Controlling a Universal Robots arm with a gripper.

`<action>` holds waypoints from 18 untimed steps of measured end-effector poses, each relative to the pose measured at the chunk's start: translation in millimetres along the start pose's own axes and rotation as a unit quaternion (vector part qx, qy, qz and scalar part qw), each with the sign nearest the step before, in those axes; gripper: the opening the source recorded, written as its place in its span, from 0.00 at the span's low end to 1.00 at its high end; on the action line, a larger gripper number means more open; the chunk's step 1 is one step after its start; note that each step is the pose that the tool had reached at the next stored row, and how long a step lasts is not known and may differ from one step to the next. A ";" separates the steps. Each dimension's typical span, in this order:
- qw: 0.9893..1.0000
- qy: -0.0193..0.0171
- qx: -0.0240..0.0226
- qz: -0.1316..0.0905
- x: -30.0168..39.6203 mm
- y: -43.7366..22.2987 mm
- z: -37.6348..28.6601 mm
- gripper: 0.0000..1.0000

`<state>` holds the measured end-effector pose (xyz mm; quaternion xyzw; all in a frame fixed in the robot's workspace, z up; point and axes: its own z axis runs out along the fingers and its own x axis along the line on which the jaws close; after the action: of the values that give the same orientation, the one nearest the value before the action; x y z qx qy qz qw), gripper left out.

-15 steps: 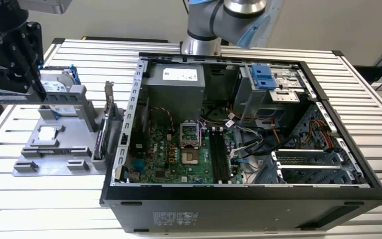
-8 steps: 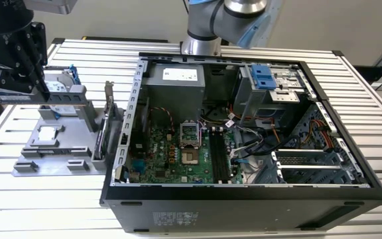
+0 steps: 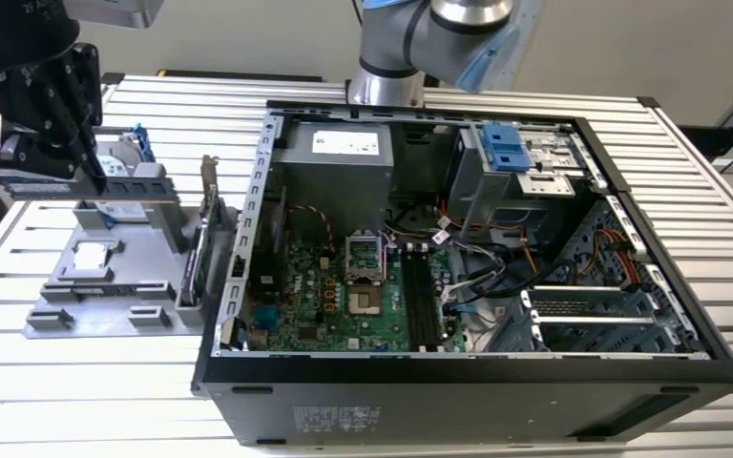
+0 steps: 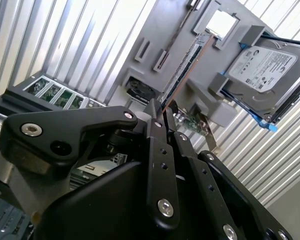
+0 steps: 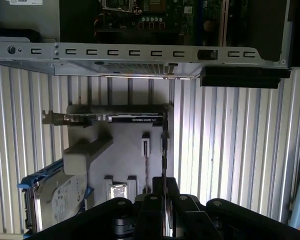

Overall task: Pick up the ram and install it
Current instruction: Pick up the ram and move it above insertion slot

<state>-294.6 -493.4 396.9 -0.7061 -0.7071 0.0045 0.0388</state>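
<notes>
The ram [image 4: 187, 65] is a long, thin dark stick seen edge-on, reaching out from between my closed fingers. In the first wrist view the ram [image 5: 164, 155] is a narrow vertical line above my gripper [image 5: 164, 182]. In the exterior view my gripper [image 3: 91, 170] hangs at the exterior view's left, over the grey holder [image 3: 99, 286], with the bluish ram [image 3: 30, 185] under it. My gripper [image 4: 157, 112] is shut on the ram. The motherboard's memory slots [image 3: 420, 296] lie inside the open computer case [image 3: 469, 367], away from the gripper.
A silver hard drive with blue rails [image 4: 262, 67] sits in the holder beside the ram. An upright card with a metal bracket [image 3: 201, 229] stands between the holder and the case. The arm's base [image 3: 399, 57] rises behind the case. Ribbed metal tabletop [image 3: 99, 382] surrounds everything.
</notes>
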 end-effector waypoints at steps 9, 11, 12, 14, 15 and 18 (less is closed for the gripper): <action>1.000 0.000 0.000 0.000 0.0 8.1 -0.5 0.00; 1.000 0.000 0.000 0.000 0.0 9.8 -0.6 0.00; 1.000 0.000 0.000 0.000 0.0 10.7 -0.6 0.00; 1.000 0.000 0.000 0.000 0.0 12.3 -0.7 0.00; 1.000 0.000 0.000 0.000 0.0 13.2 -0.8 0.00; 1.000 0.000 0.000 0.000 0.0 15.6 -1.0 0.00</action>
<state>-278.9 -493.4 397.0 -0.7061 -0.7071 0.0046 0.0388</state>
